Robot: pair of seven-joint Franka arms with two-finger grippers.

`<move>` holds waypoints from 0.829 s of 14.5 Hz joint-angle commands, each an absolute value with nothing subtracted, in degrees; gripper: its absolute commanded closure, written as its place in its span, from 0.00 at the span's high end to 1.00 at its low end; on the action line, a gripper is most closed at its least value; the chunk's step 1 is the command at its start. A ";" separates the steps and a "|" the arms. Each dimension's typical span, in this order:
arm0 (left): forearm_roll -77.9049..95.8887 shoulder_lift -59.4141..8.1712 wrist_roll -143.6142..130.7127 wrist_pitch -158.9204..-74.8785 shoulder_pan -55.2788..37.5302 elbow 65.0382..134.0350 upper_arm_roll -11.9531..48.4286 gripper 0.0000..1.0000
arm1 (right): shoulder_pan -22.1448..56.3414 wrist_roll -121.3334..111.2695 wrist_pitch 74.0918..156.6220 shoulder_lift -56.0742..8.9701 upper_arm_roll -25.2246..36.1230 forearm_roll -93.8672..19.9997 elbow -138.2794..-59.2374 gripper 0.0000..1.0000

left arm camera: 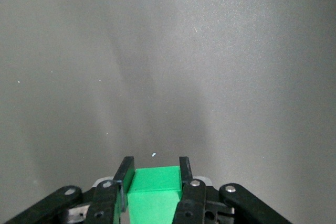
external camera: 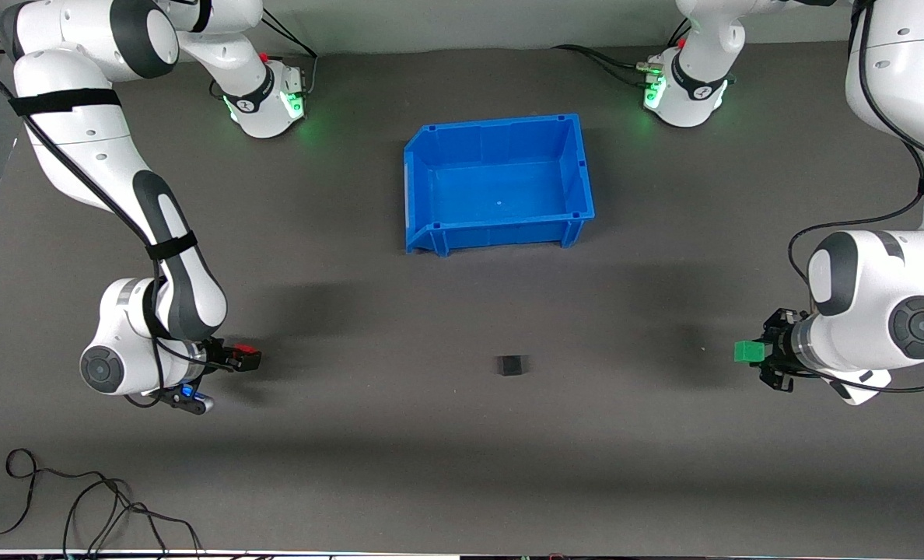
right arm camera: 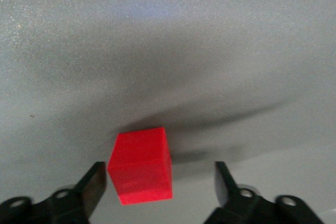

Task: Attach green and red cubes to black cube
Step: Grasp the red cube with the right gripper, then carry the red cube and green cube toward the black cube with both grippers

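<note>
A: Status of the black cube?
B: Alone on the bench, nearer the camera than the blue bin; nothing joined to it.
A: Left tool?
B: Clenched on the green cube, over the left arm's end of the bench.
A: Right tool?
B: At the right arm's end, fingers spread; the red cube sits between them without visible contact.
A: Remaining?
B: In my judgement, both attachments

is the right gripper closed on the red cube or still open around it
Open. In the right wrist view the right gripper has its fingers spread wide, and the red cube sits between them with gaps on both sides.
</note>
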State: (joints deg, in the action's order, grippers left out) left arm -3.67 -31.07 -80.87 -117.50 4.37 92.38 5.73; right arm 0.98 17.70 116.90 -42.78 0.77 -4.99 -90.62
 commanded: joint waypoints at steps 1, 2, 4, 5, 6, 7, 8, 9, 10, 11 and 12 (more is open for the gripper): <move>-3.43 -31.90 -81.83 -116.10 3.69 90.35 5.36 0.00 | 1.49 16.79 118.21 -42.01 1.14 -4.48 -91.32 0.18; -3.43 -31.99 -81.83 -116.10 3.69 90.35 5.36 0.00 | 1.76 16.96 118.39 -42.01 1.14 -4.66 -91.32 0.06; -3.43 -31.99 -81.83 -116.10 3.69 90.35 5.36 0.00 | 1.84 17.49 118.91 -41.75 1.14 -5.18 -91.32 0.00; -3.43 -31.91 -81.83 -116.10 3.69 90.18 5.36 0.00 | 1.85 17.66 118.92 -41.57 1.06 -5.36 -91.23 0.00; -3.25 -31.99 -81.83 -116.10 3.69 89.83 5.36 0.00 | 1.85 18.36 119.00 -41.14 0.88 -6.32 -91.14 0.00; -3.25 -31.99 -82.17 -116.10 3.60 89.65 5.36 0.00 | 1.85 20.72 119.00 -40.78 0.97 -10.59 -91.06 0.00; -3.25 -31.99 -83.40 -116.19 3.26 89.47 5.36 0.00 | 1.85 22.22 119.00 -40.35 1.05 -15.59 -91.05 0.00; -3.16 -32.08 -84.45 -116.19 3.16 88.78 5.45 0.00 | 1.85 23.02 119.00 -40.17 1.05 -20.26 -91.05 0.00; -3.16 -32.52 -85.51 -116.19 2.38 88.16 5.45 0.00 | 1.76 25.12 119.26 -39.99 1.14 -24.22 -90.97 0.00; -3.16 -33.13 -87.26 -116.37 1.68 87.37 5.45 0.00 | 1.84 27.83 120.57 -39.82 1.14 -27.82 -90.97 0.00; -3.16 -34.53 -89.97 -116.45 0.71 85.88 5.45 0.00 | 2.54 31.86 122.24 -39.73 1.06 -30.04 -90.97 0.00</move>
